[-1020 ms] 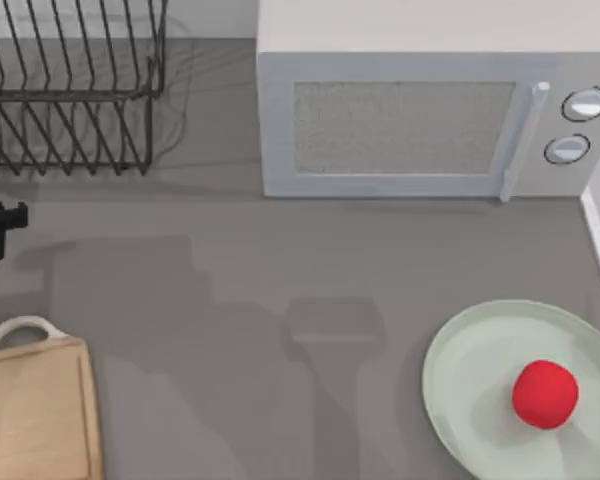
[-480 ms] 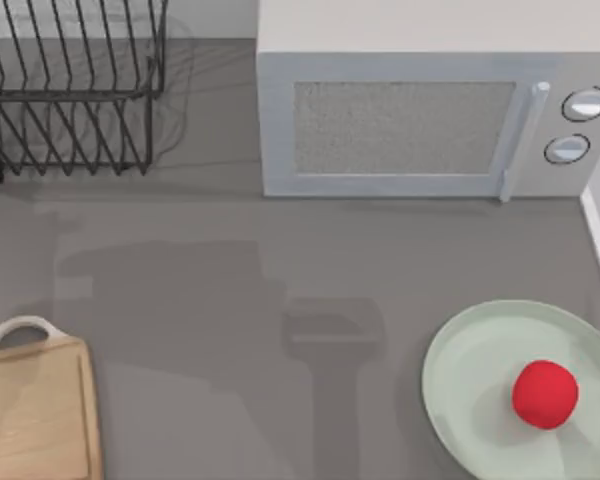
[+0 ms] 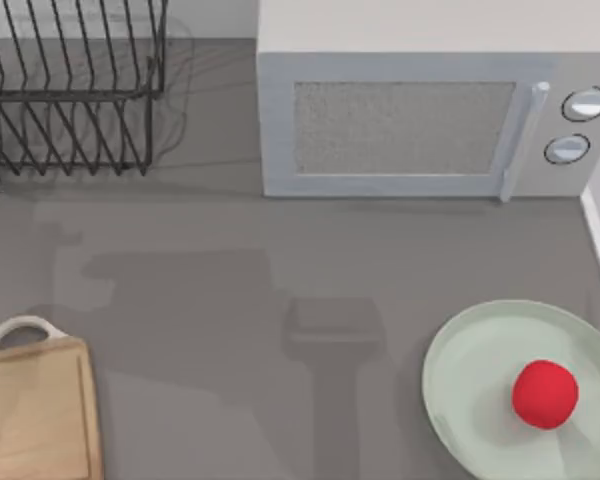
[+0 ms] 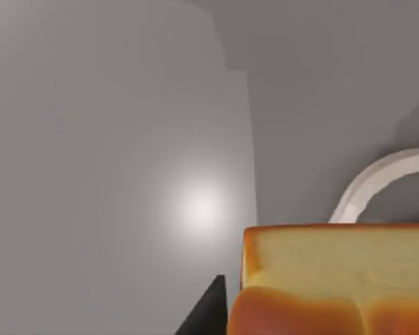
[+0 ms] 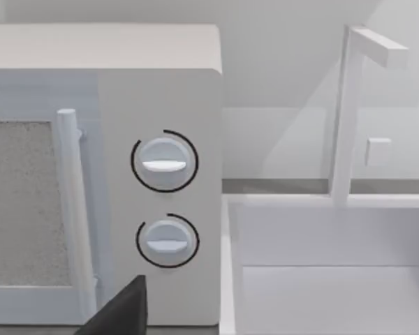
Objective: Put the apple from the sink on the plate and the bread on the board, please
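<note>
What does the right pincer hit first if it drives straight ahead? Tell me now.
Probably the microwave, around its lower knob, right ahead of the right pincer; depth is unclear. The left pincer holds the bread.

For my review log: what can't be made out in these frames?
- Board: top view's left and bottom edges cut it off; in the left wrist view the bread covers all but its loop handle.
- Bread: cut by the left wrist view's edge; the left pincer holds it.
- Plate: cut by the top view's right and bottom edges, apple on it.
- Sink: cut off in the right wrist view.
</note>
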You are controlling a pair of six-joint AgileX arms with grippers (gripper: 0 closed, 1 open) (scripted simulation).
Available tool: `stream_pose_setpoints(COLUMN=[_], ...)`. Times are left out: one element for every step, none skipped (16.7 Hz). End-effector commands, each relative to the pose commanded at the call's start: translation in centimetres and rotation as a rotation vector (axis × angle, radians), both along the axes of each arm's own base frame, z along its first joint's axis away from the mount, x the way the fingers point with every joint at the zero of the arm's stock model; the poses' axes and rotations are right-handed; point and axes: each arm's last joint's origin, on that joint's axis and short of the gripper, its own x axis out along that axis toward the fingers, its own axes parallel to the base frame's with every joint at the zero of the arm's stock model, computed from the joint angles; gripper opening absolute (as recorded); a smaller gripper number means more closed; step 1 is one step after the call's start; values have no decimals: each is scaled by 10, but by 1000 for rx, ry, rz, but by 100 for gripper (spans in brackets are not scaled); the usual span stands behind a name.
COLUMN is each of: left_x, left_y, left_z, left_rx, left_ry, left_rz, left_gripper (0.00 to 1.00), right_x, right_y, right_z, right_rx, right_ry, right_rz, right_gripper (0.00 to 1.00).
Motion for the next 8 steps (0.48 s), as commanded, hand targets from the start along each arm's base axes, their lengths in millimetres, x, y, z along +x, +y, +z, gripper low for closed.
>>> stream_pose_setpoints(left_x=[-3, -7, -10, -14, -18, -22, -27, -31], left_y=[-1, -2, -3, -4, -5, -7, -9, -10], left_z=[3, 5, 8, 11, 13, 15, 17, 19], left_rx=[-4, -9, -14, -19, -24, -29, -34, -39], left_ry=[0, 0, 0, -1, -2, -4, -7, -10], left_rz=[-70, -146, -231, -323, -419, -521, -628, -737], left_gripper=[0, 0, 0, 0, 0, 0, 0, 0], right_x=[0, 0, 0, 0, 0, 0, 0, 0], right_y=[0, 0, 0, 0, 0, 0, 0, 0], right_z=[0, 0, 0, 0, 0, 0, 0, 0], right_rx=[0, 0, 0, 0, 0, 0, 0, 0], right_ry=[0, 0, 0, 0, 0, 0, 0, 0], right_rz=[0, 0, 0, 0, 0, 0, 0, 0], right_gripper=[100, 100, 100, 100, 100, 100, 100, 100])
